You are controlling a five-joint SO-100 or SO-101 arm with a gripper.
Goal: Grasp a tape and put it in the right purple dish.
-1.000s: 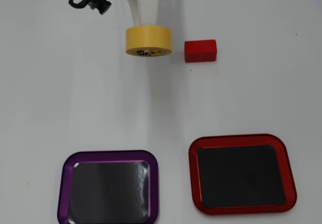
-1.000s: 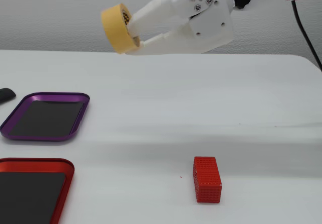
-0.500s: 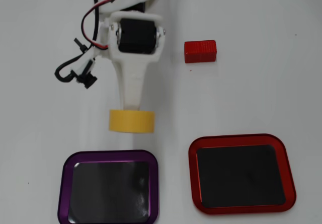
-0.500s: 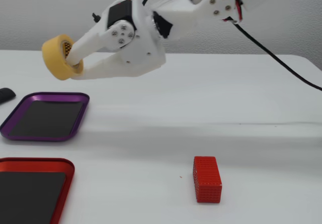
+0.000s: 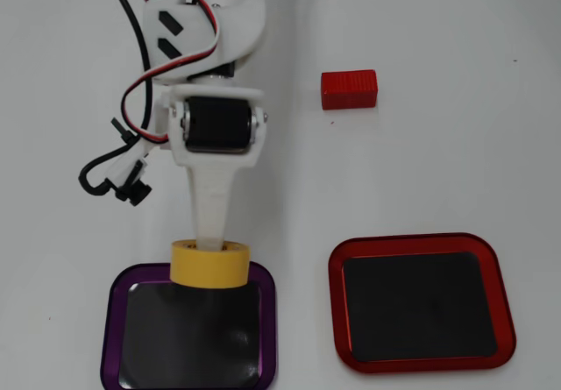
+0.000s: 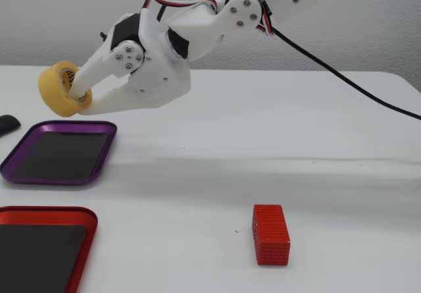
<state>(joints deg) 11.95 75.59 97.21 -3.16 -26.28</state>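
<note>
Hovering over the purple dish's (image 5: pixel 111 320) near rim, hand (image 6: pixel 74 94) gripping the tape (image 6: pixel 58 87), table (image 6: pixel 197 155) open around.

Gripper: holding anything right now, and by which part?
Yes. The gripper holds the yellow tape roll by its ring wall: one of the jaws goes through the core, the other presses the outside. The roll hangs in the air above the purple dish.

Your arm (image 6: pixel 197 36) is built from white plastic shells, with black servo motors set between them; one black motor (image 5: pixel 216 124) sits just behind the gripper (image 6: pixel 77 97). You can see small round screws on the side plates. Red, white and black wires loop beside that motor, and thicker black cables run along the arm. The gripper fingers (image 5: pixel 213 206) are white and tapered.
</note>
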